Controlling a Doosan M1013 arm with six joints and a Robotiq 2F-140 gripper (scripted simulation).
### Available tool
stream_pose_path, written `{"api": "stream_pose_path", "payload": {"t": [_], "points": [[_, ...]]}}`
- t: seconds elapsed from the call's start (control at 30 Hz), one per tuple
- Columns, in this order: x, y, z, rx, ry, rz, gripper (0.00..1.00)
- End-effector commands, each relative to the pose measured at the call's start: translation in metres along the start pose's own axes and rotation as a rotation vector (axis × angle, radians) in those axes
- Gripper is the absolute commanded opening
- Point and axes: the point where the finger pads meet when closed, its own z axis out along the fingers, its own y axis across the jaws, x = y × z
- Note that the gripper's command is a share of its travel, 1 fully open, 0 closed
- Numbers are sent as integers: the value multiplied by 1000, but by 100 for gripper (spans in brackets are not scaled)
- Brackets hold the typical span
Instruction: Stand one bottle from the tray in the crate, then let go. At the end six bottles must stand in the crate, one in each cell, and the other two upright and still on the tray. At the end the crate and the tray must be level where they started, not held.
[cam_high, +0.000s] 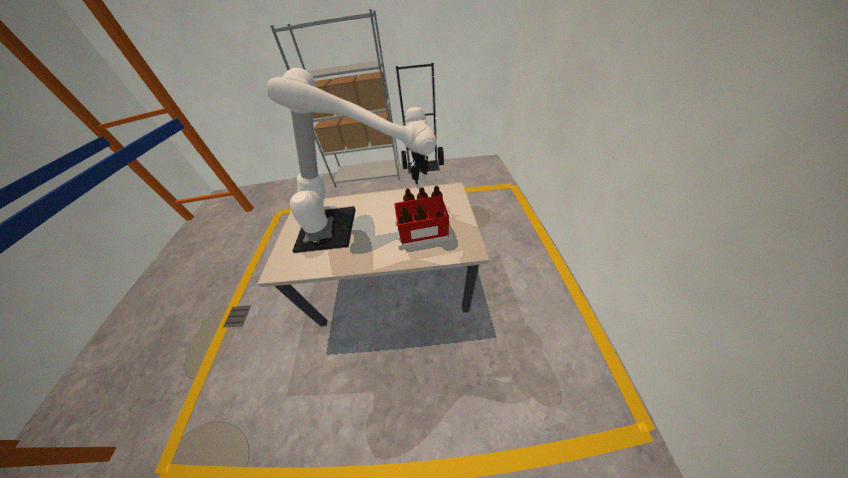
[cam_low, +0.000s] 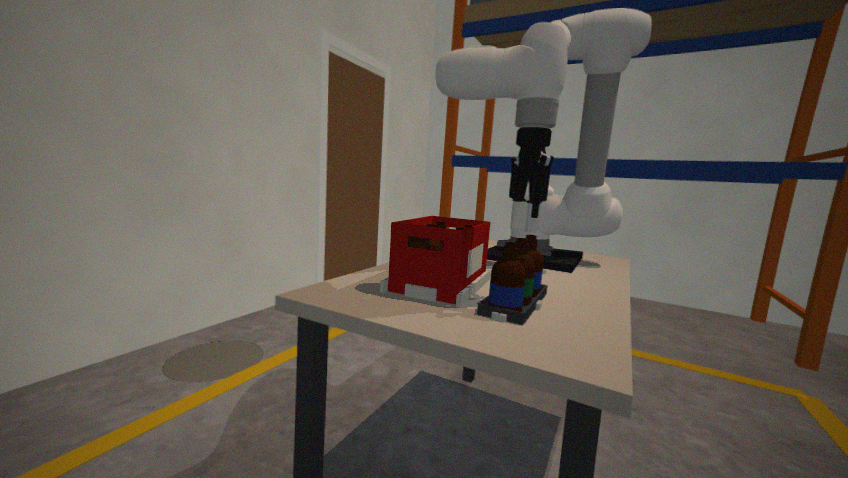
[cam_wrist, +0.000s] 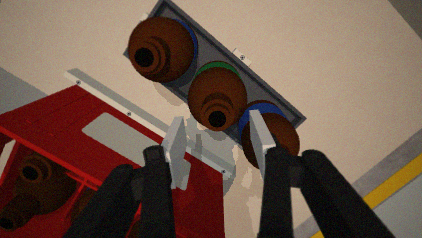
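Bottles first: from the top view I count three brown glass bottles (cam_high: 421, 192) in a row on the far side of the red plastic crate (cam_high: 422, 228), all on the beige table top (cam_high: 380, 261). More brown bottle necks show inside the crate; I cannot count them from here. The white arm (cam_high: 350, 112) reaches from its black base plate (cam_high: 346, 214) out over the row, with the black two-finger gripper (cam_high: 417, 176) hanging above the bottles and clear of them.

Exterior view: the three bottles stand upright on a dark grey flat tray (cam_low: 510, 313), just beside the crate (cam_low: 436, 258). The nearest one carries a blue label (cam_low: 505, 295); a green label shows behind it. My gripper (cam_low: 532, 204) points straight down above the far end of the row, not touching any bottle.

Wrist view: I look down between the pale finger pads. They stand partly apart with nothing between them. Below, the tray (cam_wrist: 272, 95) holds a blue-banded bottle (cam_wrist: 160, 47), a green-banded bottle (cam_wrist: 216, 97) and a second blue-banded bottle (cam_wrist: 280, 131), the last partly hidden behind the right-hand pad. The crate (cam_wrist: 65, 130) lies at lower left, with bottle necks visible in its cells.
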Motion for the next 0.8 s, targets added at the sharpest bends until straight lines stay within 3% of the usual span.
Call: {"api": "stream_pose_path", "payload": {"t": [0.0, 0.77], "points": [[0, 0, 0, 0, 0, 0, 38], [0, 0, 14, 0, 0, 0, 38]]}}
